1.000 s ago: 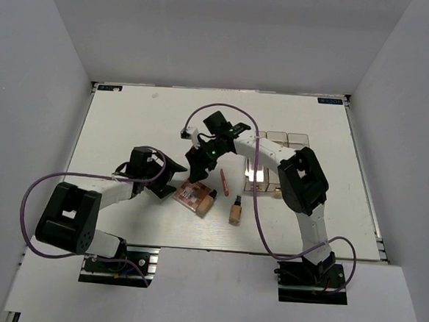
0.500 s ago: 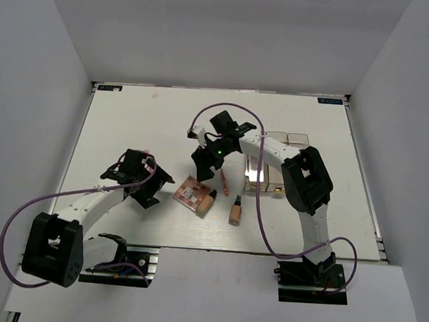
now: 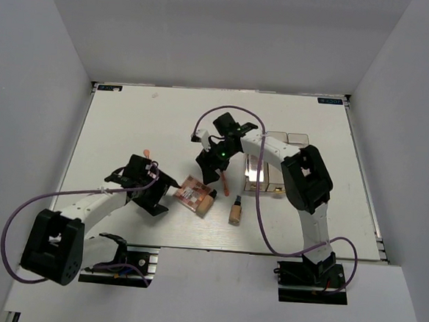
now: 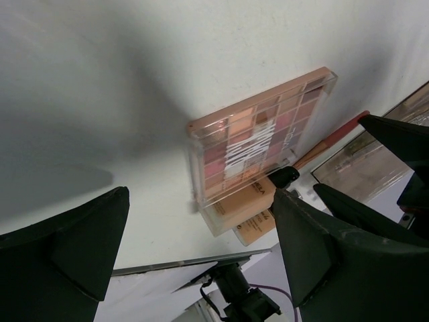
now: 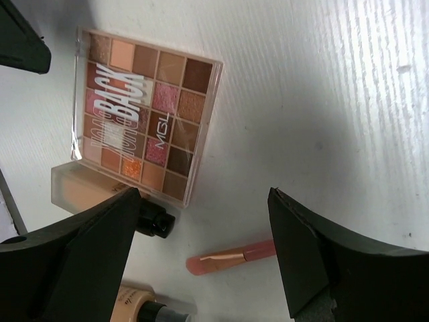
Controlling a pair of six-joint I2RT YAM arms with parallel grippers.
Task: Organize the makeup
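Left of the palette (image 3: 191, 195), your left gripper (image 3: 163, 195) sits with jaws apart; just beyond it, your right gripper (image 3: 211, 173) hangs spread, empty.

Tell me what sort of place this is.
Probably a lab robot cell: a white table boxed in by plain grey walls, a left arm and right arm bolted at its near edge, an eyeshadow palette set out as a prop.
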